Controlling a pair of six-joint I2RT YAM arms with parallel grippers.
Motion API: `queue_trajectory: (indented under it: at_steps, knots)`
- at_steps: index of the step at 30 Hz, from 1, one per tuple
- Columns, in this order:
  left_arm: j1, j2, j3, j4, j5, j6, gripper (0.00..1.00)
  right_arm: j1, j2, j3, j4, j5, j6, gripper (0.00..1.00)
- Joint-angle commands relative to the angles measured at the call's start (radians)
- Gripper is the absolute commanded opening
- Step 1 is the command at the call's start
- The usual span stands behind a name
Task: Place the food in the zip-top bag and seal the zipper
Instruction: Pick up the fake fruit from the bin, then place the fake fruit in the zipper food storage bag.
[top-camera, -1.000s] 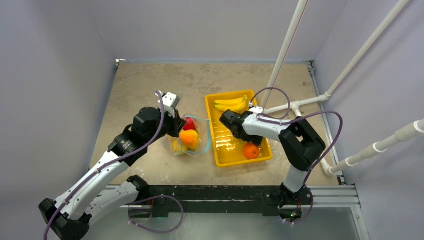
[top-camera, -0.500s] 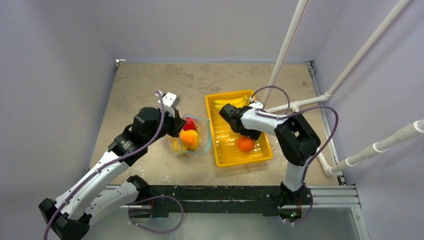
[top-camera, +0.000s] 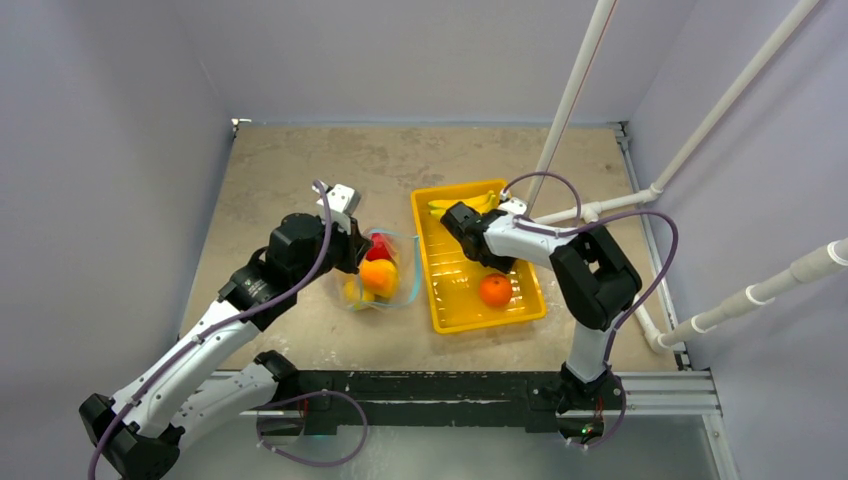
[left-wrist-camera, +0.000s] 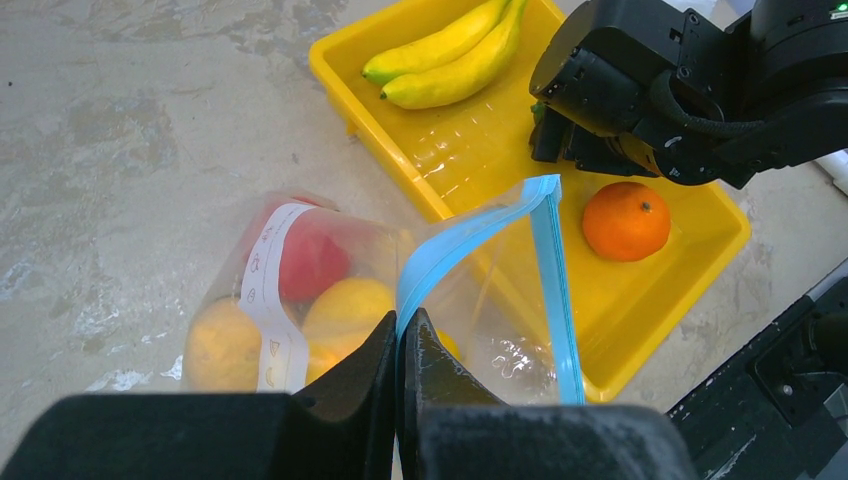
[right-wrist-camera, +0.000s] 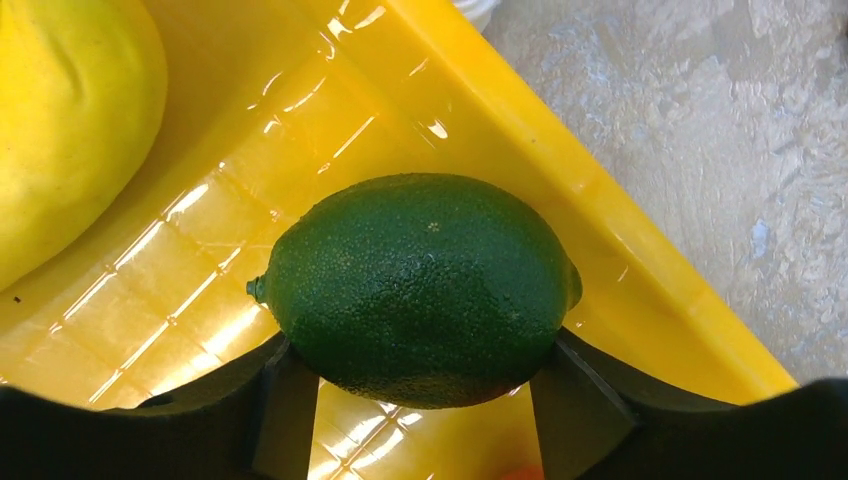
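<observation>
The clear zip-top bag (top-camera: 388, 277) lies left of the yellow tray, holding a red fruit (left-wrist-camera: 312, 262) and yellow-orange fruits (left-wrist-camera: 345, 312). My left gripper (left-wrist-camera: 402, 335) is shut on one side of the teal-blue zipper (left-wrist-camera: 552, 270), which lifts the mouth open. A green lime (right-wrist-camera: 415, 285) lies in the tray's far part, and my right gripper (right-wrist-camera: 415, 350) has its jaws against both of its sides. In the top view that right gripper (top-camera: 455, 218) is beside the bananas (top-camera: 466, 203). An orange (top-camera: 495, 290) lies in the tray's near part.
The yellow tray (top-camera: 437, 300) stands right of the bag, with its rim (right-wrist-camera: 600, 240) close past the lime. White pipes (top-camera: 600, 210) run along the table's right side. A dark frame bar (top-camera: 450, 385) crosses the near edge.
My right gripper moved toward the tray's far end by the bananas and closed in round the lime. The orange rolled slightly. The left arm held still.
</observation>
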Motion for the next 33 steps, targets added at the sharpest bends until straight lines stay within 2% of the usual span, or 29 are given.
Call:
queue_trajectory:
  at_steps: [1, 2, 3, 12, 21, 29, 33]
  knots:
    - [-0.005, 0.0, 0.007, 0.034, -0.018, -0.006, 0.0, -0.009, -0.054, -0.006, 0.038, 0.0, -0.041, 0.11]
    - [-0.005, 0.0, 0.008, 0.035, -0.02, -0.006, 0.0, -0.009, -0.06, -0.006, 0.046, 0.001, -0.05, 0.02]
    - [-0.004, 0.0, 0.007, 0.034, -0.021, -0.006, 0.0, -0.008, -0.065, -0.003, 0.052, 0.002, -0.057, 0.0]
    - [-0.002, -0.003, 0.008, 0.031, -0.031, -0.004, 0.0, 0.063, -0.114, 0.039, 0.123, -0.057, -0.15, 0.0]
    - [-0.002, -0.006, 0.009, 0.025, -0.052, -0.001, 0.0, 0.187, -0.133, 0.158, 0.069, -0.057, -0.163, 0.0]
    - [-0.002, -0.011, 0.012, 0.021, -0.067, 0.001, 0.0, 0.23, -0.29, 0.13, 0.134, -0.083, -0.253, 0.0]
    - [-0.002, -0.007, 0.012, 0.021, -0.072, 0.001, 0.0, 0.245, -0.408, 0.097, 0.226, -0.146, -0.354, 0.0]
